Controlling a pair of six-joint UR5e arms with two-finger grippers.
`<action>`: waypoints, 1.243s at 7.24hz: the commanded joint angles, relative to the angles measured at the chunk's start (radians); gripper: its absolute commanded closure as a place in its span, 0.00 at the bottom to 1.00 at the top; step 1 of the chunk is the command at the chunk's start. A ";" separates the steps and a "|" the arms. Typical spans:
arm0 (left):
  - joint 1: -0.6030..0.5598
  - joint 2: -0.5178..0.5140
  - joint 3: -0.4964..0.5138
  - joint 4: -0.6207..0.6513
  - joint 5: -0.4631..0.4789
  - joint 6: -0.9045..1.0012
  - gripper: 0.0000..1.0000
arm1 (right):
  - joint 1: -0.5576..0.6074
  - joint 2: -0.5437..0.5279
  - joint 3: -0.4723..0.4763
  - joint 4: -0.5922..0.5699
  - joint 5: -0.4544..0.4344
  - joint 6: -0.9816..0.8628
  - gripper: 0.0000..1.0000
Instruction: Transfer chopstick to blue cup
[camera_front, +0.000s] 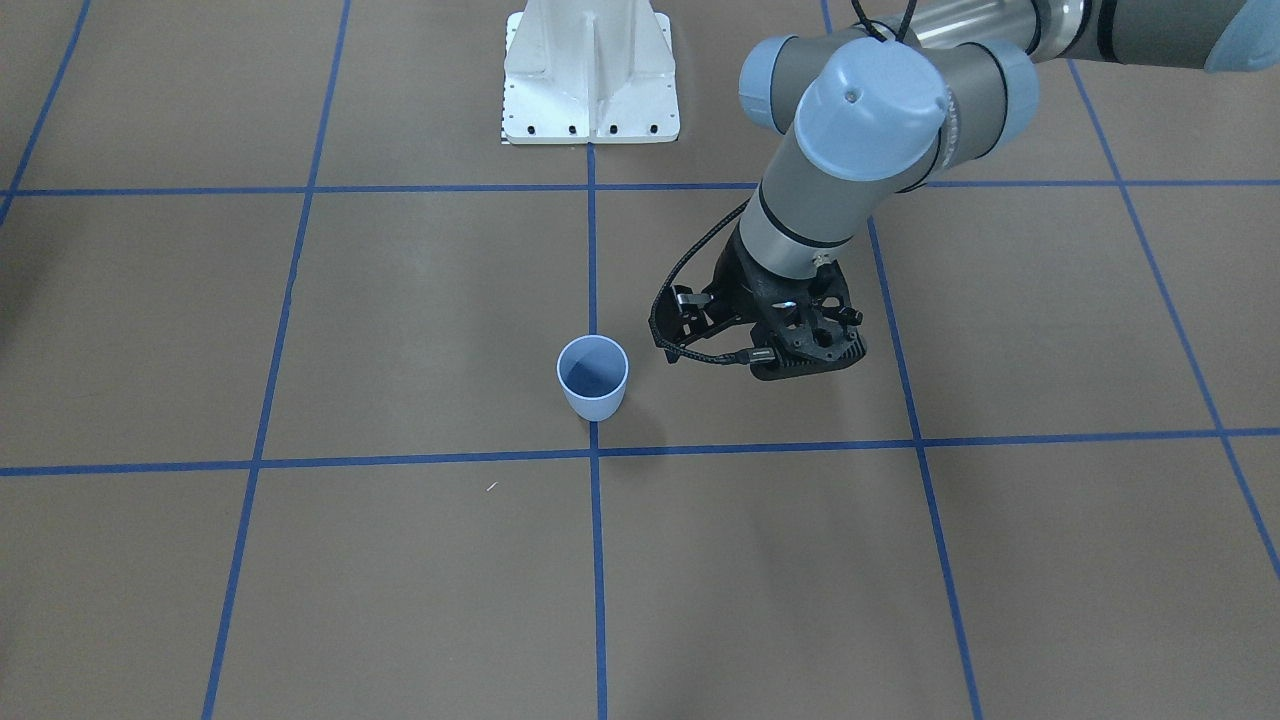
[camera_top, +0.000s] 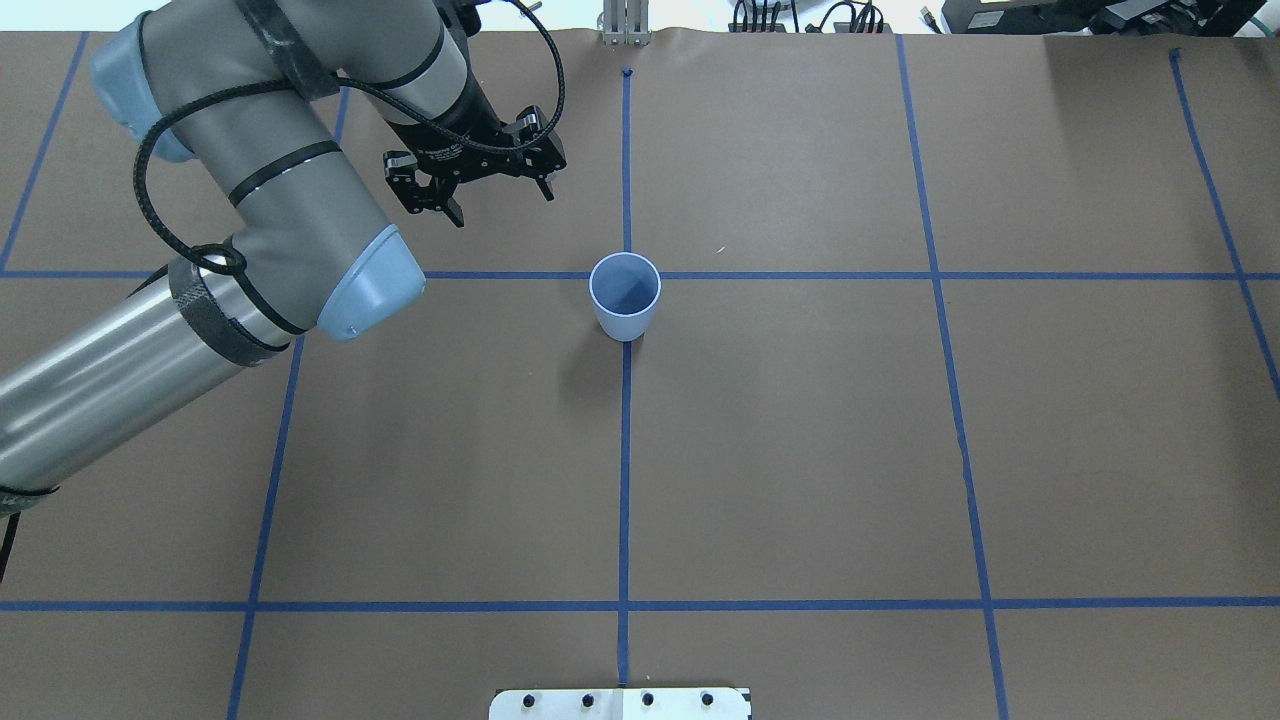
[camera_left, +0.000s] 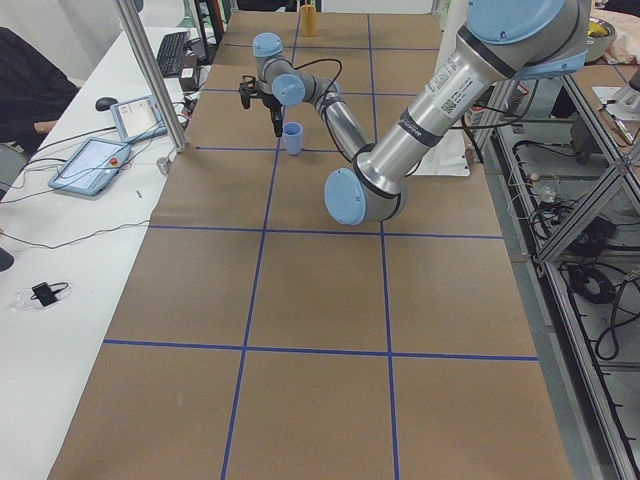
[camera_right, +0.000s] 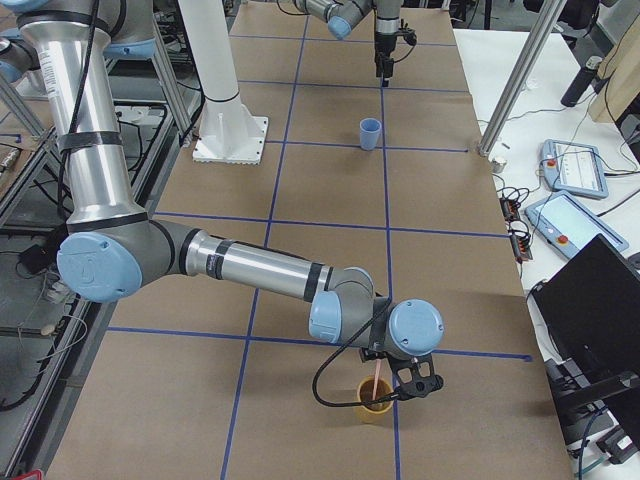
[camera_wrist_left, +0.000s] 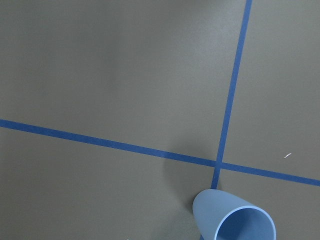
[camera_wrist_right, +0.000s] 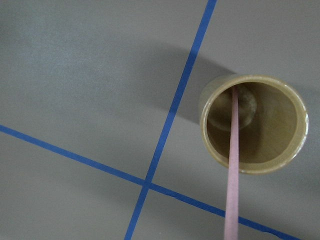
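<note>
At the middle of the brown paper-covered desk (camera_top: 800, 450), a light blue plastic cup (camera_top: 625, 298) stands upright on a crossing of the blue tape lines (camera_top: 800, 275). The left claw (camera_top: 500, 203) hangs above the desk near this cup, on the robot's left of it and a little farther out, not touching it. Its two black fingers are spread apart. The left wrist camera catches the cup's open mouth at the lower edge of its view.

Well apart, toward the robot's right end of the desk, a mustard-yellow cup (camera_wrist_right: 252, 79) stands upright just beside a tape line. A thin pale pink chopstick (camera_wrist_right: 232, 165) leans inside it, with one end down in the cup and the rest rising over the rim toward the wrist camera. The right claw (camera_right: 405, 382) sits low, just over that cup. Whether its fingers pinch the chopstick or stand apart, I cannot tell.
</note>
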 joint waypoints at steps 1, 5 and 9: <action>-0.005 0.002 -0.002 0.001 0.000 0.000 0.02 | -0.006 0.000 0.001 -0.004 0.003 0.013 0.26; -0.005 0.002 -0.002 0.000 -0.002 0.000 0.02 | -0.011 -0.002 0.002 -0.002 -0.003 0.011 0.72; -0.003 -0.004 -0.002 0.001 -0.002 0.000 0.02 | -0.011 -0.021 0.004 0.002 -0.006 0.008 0.73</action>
